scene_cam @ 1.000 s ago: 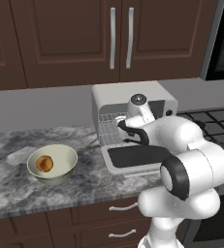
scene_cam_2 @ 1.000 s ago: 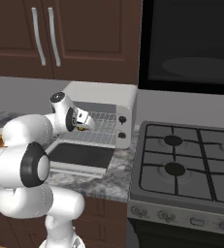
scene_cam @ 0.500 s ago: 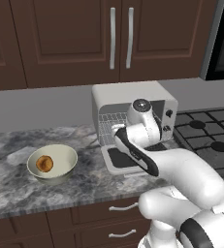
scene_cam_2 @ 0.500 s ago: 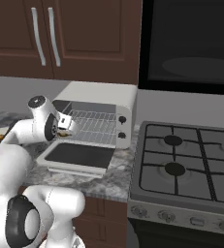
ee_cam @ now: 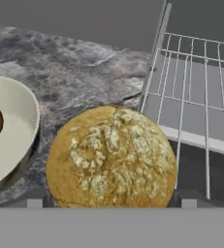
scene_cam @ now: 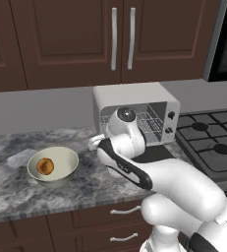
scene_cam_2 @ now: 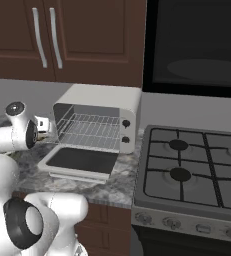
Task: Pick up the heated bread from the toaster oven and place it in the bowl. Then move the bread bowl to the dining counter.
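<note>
The heated bread (ee_cam: 111, 157), a lumpy golden roll, sits between my fingertips (ee_cam: 34, 202), and my gripper (ee_cam: 111, 201) is shut on it. The gripper (scene_cam: 92, 143) hangs over the worktop just left of the toaster oven (scene_cam: 134, 106), between the oven and the bowl (scene_cam: 61, 156). From the right, the gripper (scene_cam_2: 46, 129) is in front of the oven's (scene_cam_2: 102, 102) left edge. The oven's door (scene_cam_2: 82, 161) lies dropped open and its wire rack (scene_cam_2: 89, 131) is bare. The cream bowl (ee_cam: 9, 145) holds an orange-brown bun (scene_cam: 45, 166). The dining counter is out of view.
A gas stove (scene_cam_2: 192, 165) adjoins the oven on the right. Dark wall cabinets (scene_cam: 120, 39) hang above the grey-veined marble worktop (scene_cam: 16, 197), which has drawers with silver handles (scene_cam: 124, 210) below. My own arm (scene_cam: 149, 172) crosses in front of the oven door.
The arm has swung left, carrying the bread from in front of the oven rack to the oven's left side, nearer the bowl. The grip has held.
</note>
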